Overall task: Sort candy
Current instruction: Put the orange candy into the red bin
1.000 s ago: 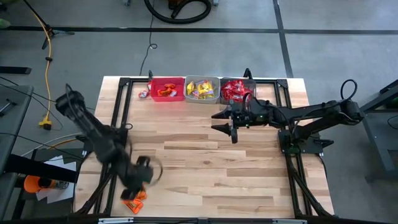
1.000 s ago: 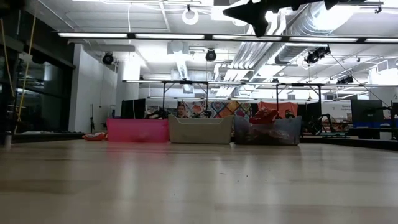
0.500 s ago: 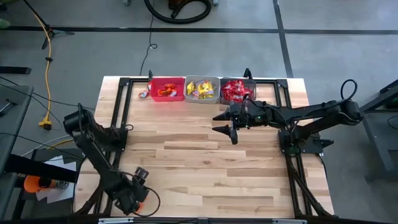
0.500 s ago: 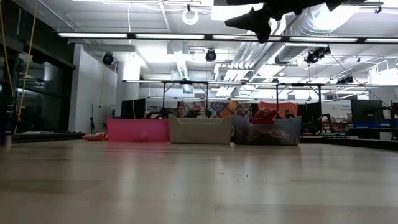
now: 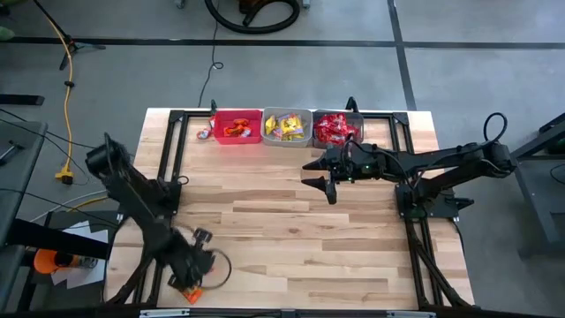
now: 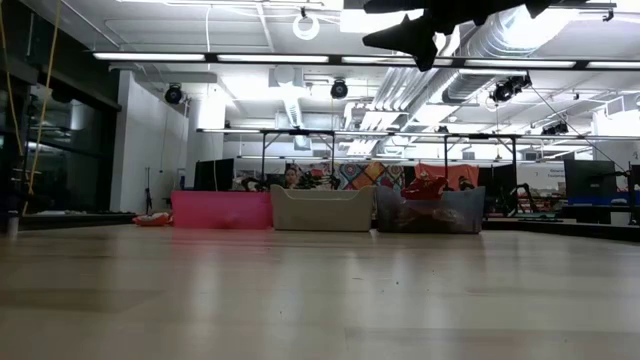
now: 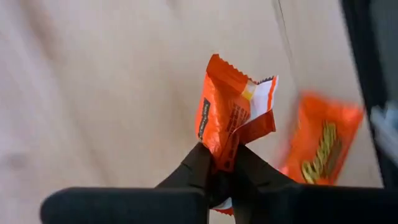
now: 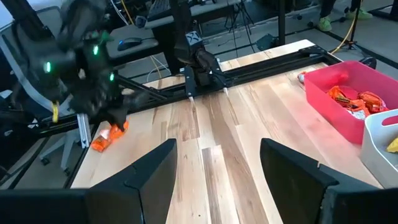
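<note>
Orange foil catches our eye first, at the near left corner of the pale wooden plank table (image 5: 291,230): the left gripper (image 7: 222,163) has its two dark fingers pinched tight on the crimped edge of a small glossy orange candy packet (image 7: 231,118), whose wrapper shows a white patch and a serrated end. We see a second orange packet (image 7: 321,148), blurred, lying on the wood just beside it; from above it shows as an orange spot (image 5: 191,293) at the table's front edge, near the left arm's wrist. Moving right along the far edge, we find a lone small wrapped candy (image 5: 204,134) lying on the table just beside the red plastic rectangular bin (image 5: 235,126), which holds orange packets. Touching it stands the clear grey bin (image 5: 288,126) with yellow candies, then the dark bin (image 5: 335,127) full of shiny red ones. Just in front of that dark bin we see the right gripper (image 5: 314,174) hanging above the table, its black matte fingers spread wide apart with nothing between them. Black metal rails (image 5: 173,150) frame the table on both sides.
</note>
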Tool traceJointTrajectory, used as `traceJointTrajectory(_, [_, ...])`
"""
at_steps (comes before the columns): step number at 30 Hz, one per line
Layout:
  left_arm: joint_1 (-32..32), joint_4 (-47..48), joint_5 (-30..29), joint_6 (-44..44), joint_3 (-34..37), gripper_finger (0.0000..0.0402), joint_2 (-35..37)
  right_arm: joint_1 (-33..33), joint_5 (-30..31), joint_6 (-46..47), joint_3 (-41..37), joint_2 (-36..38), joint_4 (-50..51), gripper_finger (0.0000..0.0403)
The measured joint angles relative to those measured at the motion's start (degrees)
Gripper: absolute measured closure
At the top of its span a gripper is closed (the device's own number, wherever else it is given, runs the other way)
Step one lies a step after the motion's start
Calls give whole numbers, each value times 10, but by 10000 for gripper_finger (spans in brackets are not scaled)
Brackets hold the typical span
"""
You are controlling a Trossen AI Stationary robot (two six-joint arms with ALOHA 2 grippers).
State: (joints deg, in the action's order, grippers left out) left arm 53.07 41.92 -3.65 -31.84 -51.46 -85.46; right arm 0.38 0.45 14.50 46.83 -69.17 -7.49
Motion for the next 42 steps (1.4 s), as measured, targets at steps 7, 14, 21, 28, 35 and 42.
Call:
traceJointTrajectory(7, [-141,-1,-238,56,-12,396,206,0,0,0,0,0,-10,178])
traceJointTrajectory(14, [-351,-169,-334,229,-2,397,339,0,0,0,0,0,-66,178])
traceJointTrajectory(21, [-472,-434,-167,283,83,400,325,0,0,0,0,0,-119,178])
traceJointTrajectory(28, [-481,-566,-127,237,123,401,248,0,0,0,0,0,-121,178])
traceJointTrajectory(35, [-483,-608,-123,245,123,401,217,0,0,-21,0,0,-121,178])
traceJointTrajectory(42, [-514,-590,-226,338,89,384,236,0,0,-21,0,0,-118,178])
